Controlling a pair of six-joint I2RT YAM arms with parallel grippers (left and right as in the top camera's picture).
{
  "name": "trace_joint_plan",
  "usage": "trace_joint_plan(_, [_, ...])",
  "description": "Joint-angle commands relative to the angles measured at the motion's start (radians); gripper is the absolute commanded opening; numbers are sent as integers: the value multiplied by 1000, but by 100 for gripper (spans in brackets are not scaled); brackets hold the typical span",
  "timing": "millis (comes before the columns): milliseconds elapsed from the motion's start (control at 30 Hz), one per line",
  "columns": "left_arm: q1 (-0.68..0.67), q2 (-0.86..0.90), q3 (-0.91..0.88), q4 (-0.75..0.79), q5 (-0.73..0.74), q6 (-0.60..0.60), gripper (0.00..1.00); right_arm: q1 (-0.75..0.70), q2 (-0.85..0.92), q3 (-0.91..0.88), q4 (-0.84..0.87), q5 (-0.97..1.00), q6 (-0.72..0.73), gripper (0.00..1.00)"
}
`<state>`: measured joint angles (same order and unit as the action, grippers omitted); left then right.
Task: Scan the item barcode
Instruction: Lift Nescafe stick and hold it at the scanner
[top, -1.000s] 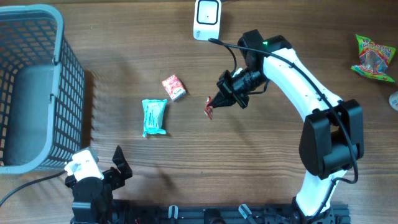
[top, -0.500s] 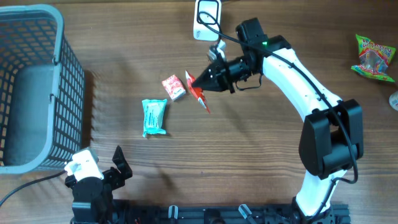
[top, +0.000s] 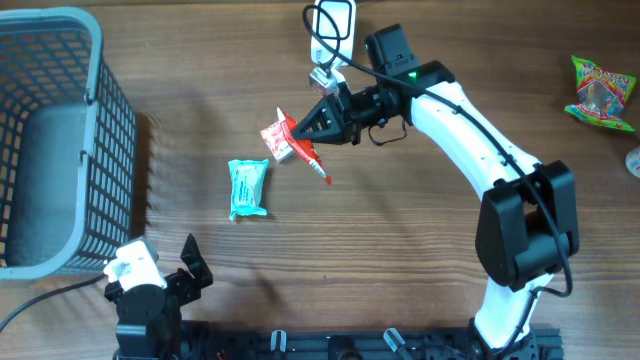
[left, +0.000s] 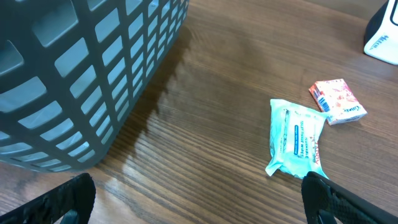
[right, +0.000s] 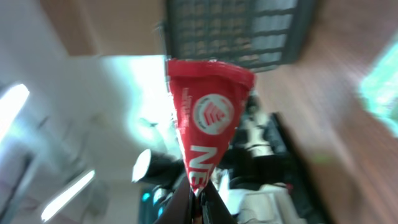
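The right gripper (top: 308, 133) is clamped on one thin edge of the red flat foil sachet (top: 312, 163), held near the white box-shaped scanner (top: 333, 22). The limp sachet could slip or flop. Its barcode, which I cannot make out, may face away. The left gripper (top: 188, 265) sits open and empty.

Overhead: bright, even diffuse light, sharp throughout; soft shadow falls right of the basket (top: 112, 110) on the bench (top: 400, 260). Left wrist: crisp, faint sheen on the wood grain. Right wrist: background smeared, highlights blown out at left; only the red packet (right: 208, 118) is reasonably in focus.
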<state>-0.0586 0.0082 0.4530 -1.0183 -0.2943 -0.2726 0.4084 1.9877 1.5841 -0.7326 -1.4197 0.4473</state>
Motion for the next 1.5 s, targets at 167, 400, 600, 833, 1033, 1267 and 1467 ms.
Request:
trace_joint_plan(167, [4,-3,-4,1,-10,-5,100,66,-9,9,-264,1225,196,4])
trace_joint_plan(400, [4,-3,-4,1,-10,-5,100,57,-9,9,-113,1252,-59,5])
trace_joint_plan(600, [4,-3,-4,1,-10,-5,100,57,-9,11,84,1371,-106,4])
trace_joint_plan(833, [4,-3,-4,1,-10,-5,100,54,14,15,450,1500,-106,5])
trace_joint_plan(1033, [4,-3,-4,1,-10,-5,100,47,136,71,753,1630,-130,5])
trace_joint_plan(1267, [4,-3,-4,1,-10,-5,100,5,446,480,691,1640,-134,5])
trace_joint_plan(1467, [4,-3,-4,1,-10,-5,100,-23,553,716,634,1689,-133,5])
